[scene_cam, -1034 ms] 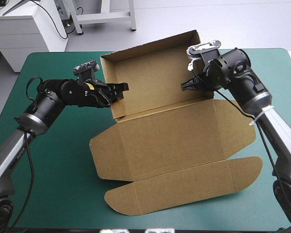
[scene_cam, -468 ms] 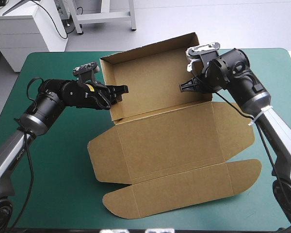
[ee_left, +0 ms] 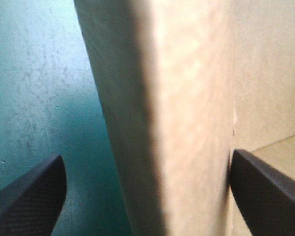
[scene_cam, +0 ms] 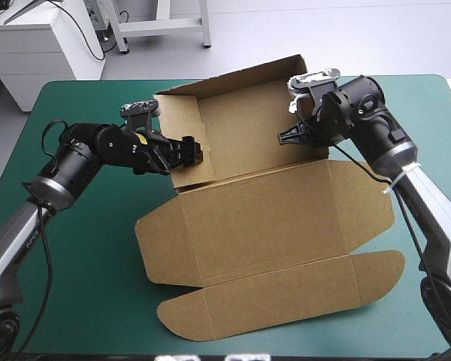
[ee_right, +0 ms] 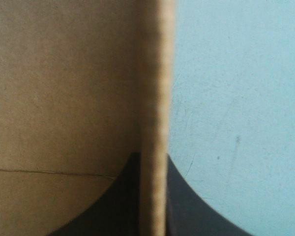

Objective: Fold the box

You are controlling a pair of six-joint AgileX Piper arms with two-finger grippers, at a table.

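1. The box (scene_cam: 267,210) lies in the middle of the teal-green cover (scene_cam: 83,256). Its far half stands up as an open tray. Its lid (scene_cam: 263,218) lies flat on the near side, with the rounded tuck flap (scene_cam: 286,289) at the lid's outer edge.

2. The left gripper (scene_cam: 189,150) is at the box's left side wall (ee_left: 152,98), with its fingers spread wide on either side of the board. One finger (ee_left: 34,191) hangs outside the box over the cover. The other (ee_left: 265,182) is inside the tray, close against the wall. It has hold of nothing.

3. We read that straddle as a set-up: with a finger on each face of the wall, the gripper could pinch it or push it either way. In the high view the wall seems to lean toward the tray's inside, though we cannot tell how far.

4. The right gripper (scene_cam: 286,136) is at the box's right side wall (ee_right: 155,73), all but closed. The wall's cut edge runs straight up between its fingers, so it is pinching the board.

5. We judge that this grip keeps the right wall upright. It also anchors the box so it does not slide while the opposite wall is worked.

6. With the lid flat and the tuck flap unfolded, we judge the fold to be partway done. The tray walls are the step in hand.
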